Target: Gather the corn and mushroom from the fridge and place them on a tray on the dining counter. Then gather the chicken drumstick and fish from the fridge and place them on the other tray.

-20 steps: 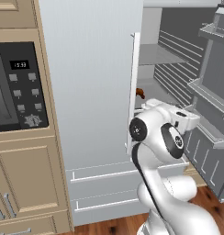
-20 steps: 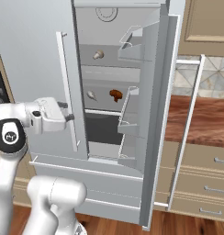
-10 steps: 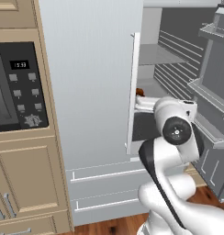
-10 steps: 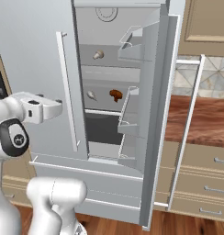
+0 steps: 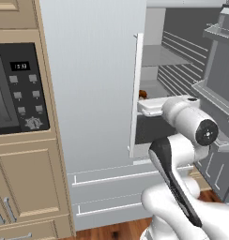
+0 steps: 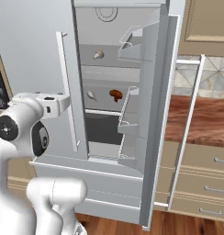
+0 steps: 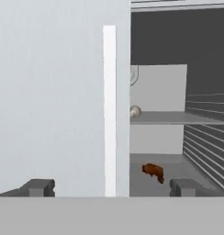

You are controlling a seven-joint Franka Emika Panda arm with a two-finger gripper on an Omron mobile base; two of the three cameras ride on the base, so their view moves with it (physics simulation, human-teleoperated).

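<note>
Mushroom [image 6: 98, 54]: small, pale, on the upper shelf [image 6: 102, 63] of the fridge [image 6: 153, 114], toward the back; in the hand view it peeks out as a pale round shape [image 7: 135, 111] just past the edge of the shut door.

Drumstick [image 6: 115, 95]: reddish-brown, on the middle shelf [image 6: 104, 106], right of centre; in the hand view it lies low in the open compartment [image 7: 153, 170]; in the left base view a brown sliver [image 5: 142, 94] shows behind the shut door's edge.

Pale item [image 6: 92, 95]: small, whitish, on the middle shelf, just left of the drumstick and apart from it; too small to tell what it is.

Corn, fish: cannot be made out.

Fridge: right door [image 6: 156, 119] swung wide open, its inner bins [image 6: 127, 124] facing the compartment; left door [image 5: 93, 108] shut, with a tall white handle [image 7: 109, 110] along its free edge. Drawer fronts [image 5: 107, 187] below.

Gripper [image 7: 111, 187]: held level in front of the left door's handle, at about middle-shelf height. Jaws spread wide, holding nothing; one fingertip [image 7: 38, 187] lies before the door face, the other before the open compartment.

Surroundings: oven panel [image 5: 22, 89] with clock and knob in tan cabinetry [image 5: 27, 187] left of the fridge; wooden counter [image 6: 201, 119] and drawers [image 6: 210, 174] right of it; wood floor [image 6: 178, 225].
</note>
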